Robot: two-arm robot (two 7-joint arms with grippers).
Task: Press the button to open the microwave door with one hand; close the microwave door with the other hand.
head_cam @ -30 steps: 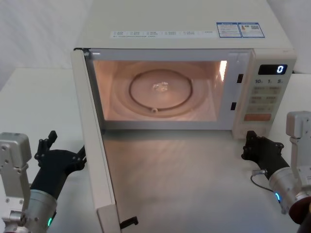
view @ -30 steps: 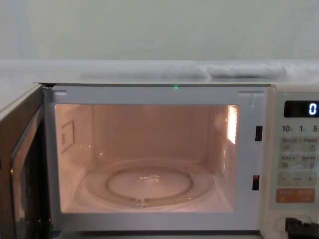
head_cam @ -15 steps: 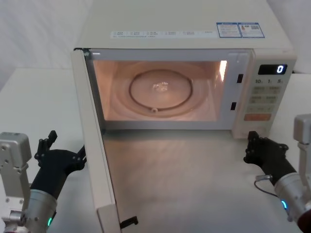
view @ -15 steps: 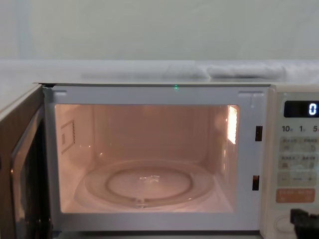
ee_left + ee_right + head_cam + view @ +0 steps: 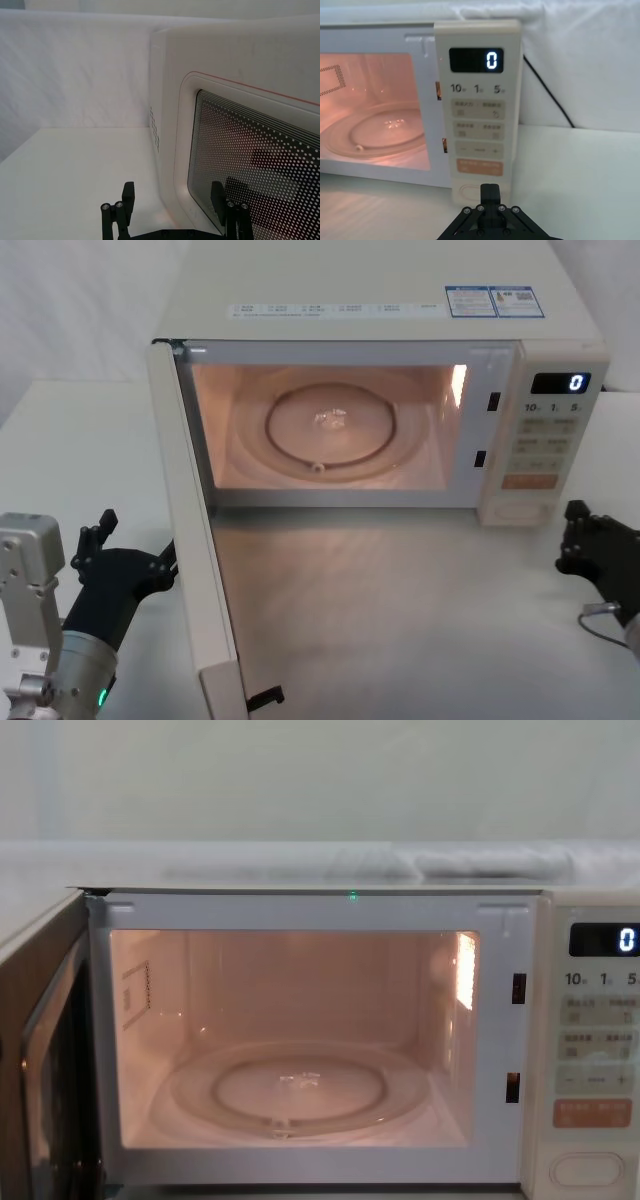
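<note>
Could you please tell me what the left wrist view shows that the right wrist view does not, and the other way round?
The left wrist view alone shows the outer face of the open microwave door, with its dotted window, and the open left tool beside it. The right wrist view alone shows the button, the display reading 0, the lit cavity with its glass turntable, and the right tool short of the button. Both show the white table.
</note>
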